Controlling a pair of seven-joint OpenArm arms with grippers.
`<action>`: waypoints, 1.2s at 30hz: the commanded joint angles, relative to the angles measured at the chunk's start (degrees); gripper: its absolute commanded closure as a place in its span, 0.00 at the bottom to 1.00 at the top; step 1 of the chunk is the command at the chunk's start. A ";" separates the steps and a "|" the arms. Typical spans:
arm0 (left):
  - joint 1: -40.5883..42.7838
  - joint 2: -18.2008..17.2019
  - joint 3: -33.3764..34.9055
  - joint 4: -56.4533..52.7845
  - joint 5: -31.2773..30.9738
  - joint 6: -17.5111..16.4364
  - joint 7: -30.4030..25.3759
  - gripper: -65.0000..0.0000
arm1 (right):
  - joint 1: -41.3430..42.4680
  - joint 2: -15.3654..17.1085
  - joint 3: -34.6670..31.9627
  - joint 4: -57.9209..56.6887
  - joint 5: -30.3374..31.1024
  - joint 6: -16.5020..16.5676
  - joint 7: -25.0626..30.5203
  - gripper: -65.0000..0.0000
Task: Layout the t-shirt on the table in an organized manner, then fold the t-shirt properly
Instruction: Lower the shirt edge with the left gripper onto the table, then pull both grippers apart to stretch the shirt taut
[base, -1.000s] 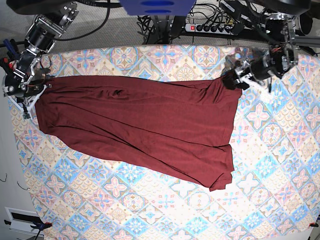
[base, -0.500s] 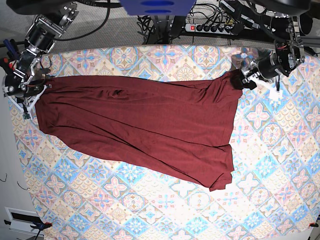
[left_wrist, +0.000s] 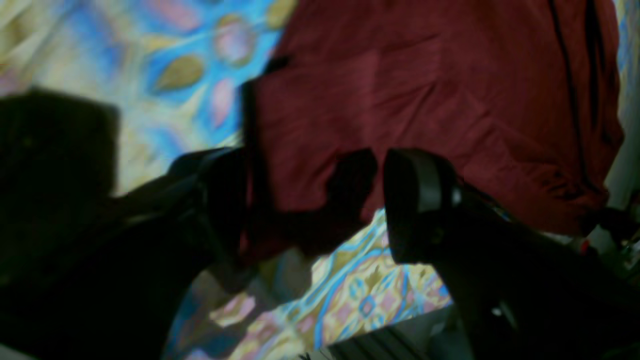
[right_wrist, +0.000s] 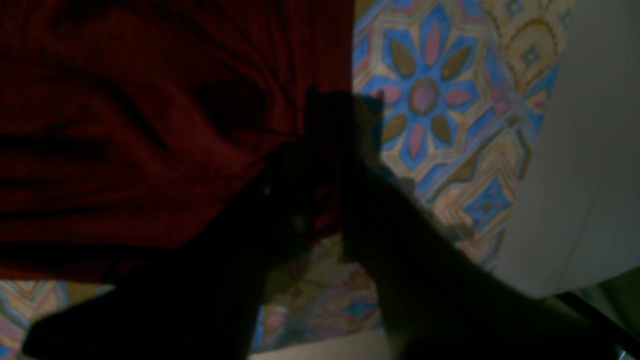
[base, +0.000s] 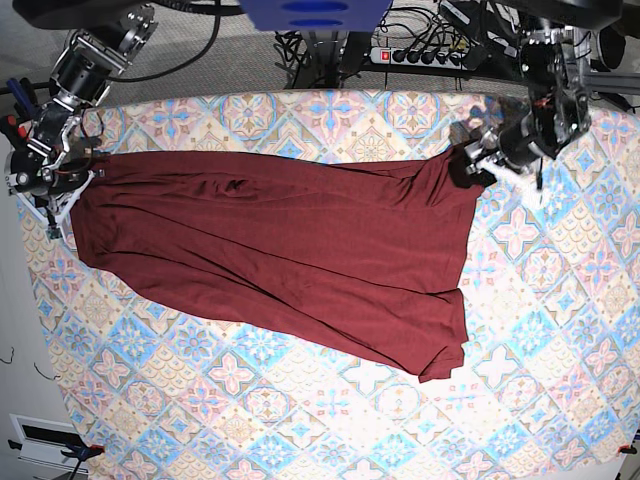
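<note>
**Spreading half done, folding not begun**

We start at our right gripper (right_wrist: 320, 200): its fingers (right_wrist: 300, 190) stand narrow and pinch a bunched corner of the t-shirt (base: 280, 260), with the maroon cloth gathering into creases right at the pinch. In the base view that gripper (base: 60, 175) sits at the shirt's far-left corner, close to the table (base: 560, 330) edge, and the cloth runs taut away from it.

Our left gripper (left_wrist: 315, 200) shows its fingers (left_wrist: 415, 195) standing wide apart. Between them lies the shirt's opposite top corner; whether either pad touches the cloth we cannot tell, as the wrist view is blurred, but nothing is clamped. In the base view this gripper (base: 480, 155) hangs just at the shirt's top-right corner.

Outward from the two corners, the t-shirt lies stretched across the upper middle of the table, its top edge nearly straight between the grippers. The lower edge slants away from the right gripper's corner, and the bottom-right tip is curled over on itself. Long ripples cross the body, and no sleeve outline can be made out.

We judge the layout as partly done: the garment is pulled long and mostly flat, yet skewed, with sleeves and hem unsorted. Squaring the shape, smoothing the curled tip and every fold remain ahead.
</note>
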 joint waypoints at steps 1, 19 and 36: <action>0.64 0.30 1.55 -0.24 0.18 0.33 1.96 0.37 | 0.88 1.36 0.21 1.28 0.24 -0.25 0.43 0.84; 0.99 -0.75 -4.08 3.80 -1.05 -6.79 2.40 1.00 | 0.71 1.36 0.21 1.37 0.24 -0.25 0.43 0.84; 5.03 -3.83 -20.78 12.06 -1.05 -6.97 7.06 1.00 | -4.39 -2.06 0.04 11.83 0.32 -0.25 -3.27 0.84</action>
